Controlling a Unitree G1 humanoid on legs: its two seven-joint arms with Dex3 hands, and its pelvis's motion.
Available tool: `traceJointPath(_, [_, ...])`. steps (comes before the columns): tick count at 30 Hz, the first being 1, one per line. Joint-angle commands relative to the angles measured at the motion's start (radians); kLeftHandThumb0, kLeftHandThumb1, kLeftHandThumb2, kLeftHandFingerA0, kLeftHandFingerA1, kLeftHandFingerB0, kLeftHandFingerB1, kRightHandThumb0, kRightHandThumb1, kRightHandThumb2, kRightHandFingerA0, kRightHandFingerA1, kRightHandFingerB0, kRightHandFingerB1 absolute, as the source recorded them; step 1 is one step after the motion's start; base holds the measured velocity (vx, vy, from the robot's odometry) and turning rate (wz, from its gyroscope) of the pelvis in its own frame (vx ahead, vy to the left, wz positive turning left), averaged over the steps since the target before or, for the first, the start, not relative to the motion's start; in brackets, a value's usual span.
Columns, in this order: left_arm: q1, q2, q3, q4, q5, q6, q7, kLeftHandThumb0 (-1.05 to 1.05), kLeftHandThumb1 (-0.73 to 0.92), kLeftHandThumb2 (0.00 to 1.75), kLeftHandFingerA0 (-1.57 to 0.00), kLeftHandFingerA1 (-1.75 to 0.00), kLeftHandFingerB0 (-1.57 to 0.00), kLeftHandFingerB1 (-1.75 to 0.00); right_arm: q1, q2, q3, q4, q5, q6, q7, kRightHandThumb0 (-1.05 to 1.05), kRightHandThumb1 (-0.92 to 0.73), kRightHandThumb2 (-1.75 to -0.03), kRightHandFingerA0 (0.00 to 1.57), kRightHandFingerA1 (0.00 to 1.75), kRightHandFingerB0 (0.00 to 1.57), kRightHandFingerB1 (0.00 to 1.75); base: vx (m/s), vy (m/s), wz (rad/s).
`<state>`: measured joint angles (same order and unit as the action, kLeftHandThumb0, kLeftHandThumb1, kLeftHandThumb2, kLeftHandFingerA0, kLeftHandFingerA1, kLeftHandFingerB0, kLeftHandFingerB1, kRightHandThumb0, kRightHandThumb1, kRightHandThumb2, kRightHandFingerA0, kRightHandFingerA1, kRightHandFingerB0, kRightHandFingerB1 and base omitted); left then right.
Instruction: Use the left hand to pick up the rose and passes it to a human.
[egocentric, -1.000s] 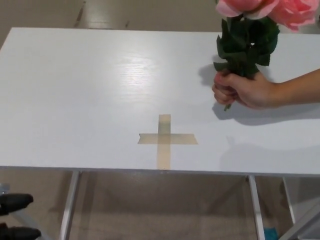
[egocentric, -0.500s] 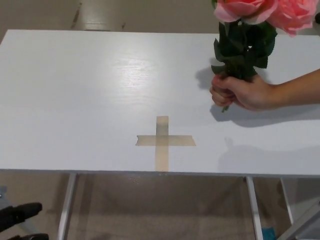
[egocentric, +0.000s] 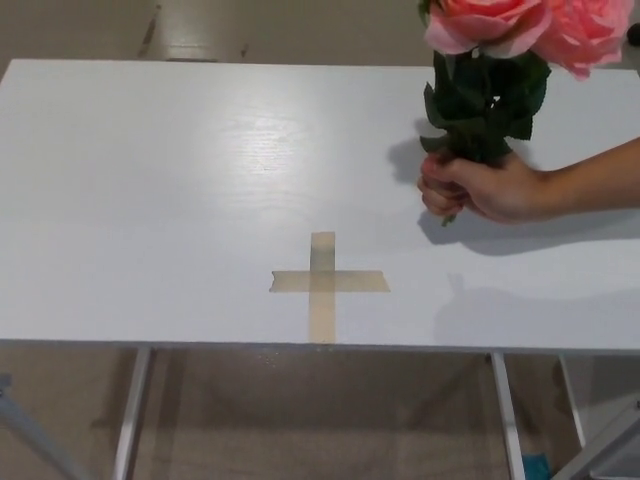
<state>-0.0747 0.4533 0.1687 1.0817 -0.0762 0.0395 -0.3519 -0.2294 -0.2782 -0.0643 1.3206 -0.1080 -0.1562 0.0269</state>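
Note:
A bunch of pink roses (egocentric: 500, 25) with dark green leaves (egocentric: 485, 100) stands upright at the right of the white table (egocentric: 150, 200). A person's hand (egocentric: 480, 188) reaches in from the right edge and grips the stems just above the tabletop. Neither of my hands shows in the head view.
A cross of tan tape (egocentric: 325, 283) is stuck near the table's front edge, left of and nearer than the person's hand. Below the front edge I see metal table legs (egocentric: 130, 410) and the floor.
My left hand, low at the bottom left before, has dropped out of the picture. The roses and the person's hand stay roughly in place; the view shifted slightly.

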Motion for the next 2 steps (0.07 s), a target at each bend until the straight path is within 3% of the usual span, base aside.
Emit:
traceJointPath(1, [-0.015, 0.030, -0.060, 0.148, 0.117, -0.115, 0.223, -0.68, 0.72, 0.65, -0.42, -0.38, -0.36, -0.33, 0.057, 0.010, 0.005, 0.007, -0.009, -0.002, -0.006, -0.57, -0.78, -0.64, 0.63, 0.46, 0.49, 0.35, 0.00, 0.000, 0.00])
traceJointPath(2, [-0.015, 0.030, -0.060, 0.148, 0.117, -0.115, 0.223, -0.68, 0.72, 0.65, -0.42, -0.38, -0.36, -0.33, 0.057, 0.010, 0.005, 0.007, -0.009, -0.002, -0.006, -0.57, -0.78, -0.64, 0.63, 0.46, 0.49, 0.35, 0.00, 0.000, 0.00])
